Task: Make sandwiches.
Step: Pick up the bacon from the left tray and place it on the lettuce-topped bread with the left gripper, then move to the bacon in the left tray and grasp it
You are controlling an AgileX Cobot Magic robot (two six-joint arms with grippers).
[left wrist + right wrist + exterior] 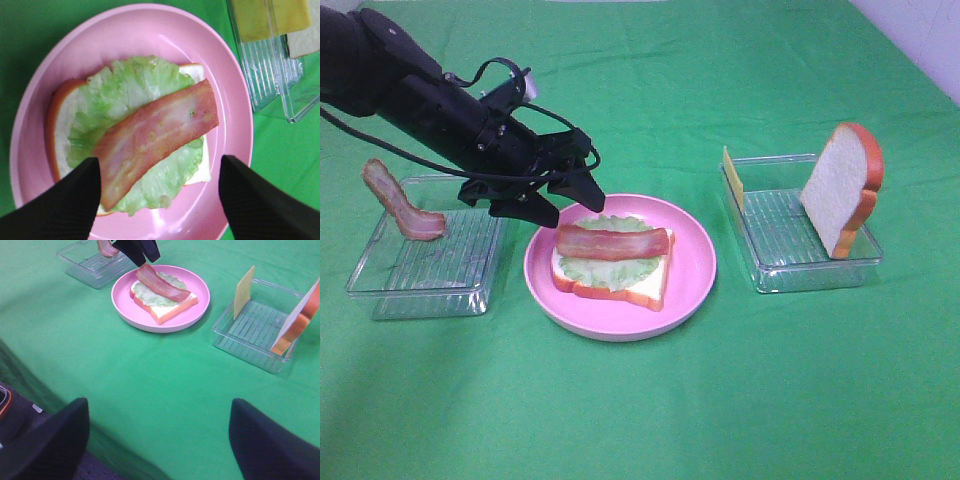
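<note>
So the half-built sandwich (615, 265) sits in the middle of the pink plate (695, 270) on the desk (640, 420): bottom bread slice (642, 290), lettuce (588, 270), and one bacon strip (612, 242) laid across the top. The left tool (570, 203) hovers over the plate's back-left edge, jaws spread wide with nothing between them. From its wrist view the fingers straddle one end of the bacon without touching it. The right tool (160, 440) is also wide open and empty, well back from everything. What's left is the cheese (733, 178) and the second bread slice (842, 190), both propped on edge in the right tray (800, 268), well apart from either tool. My guess is this toy food is light and a bit slick, cheese thin and bendy, bread stiffer. I'd pinch each across its thickness at the raised top edge and set it down gently, since that bacon looks like it could slide off the lettuce. There's also a spare bacon strip (400, 205) leaning in the left tray (420, 278).
</note>
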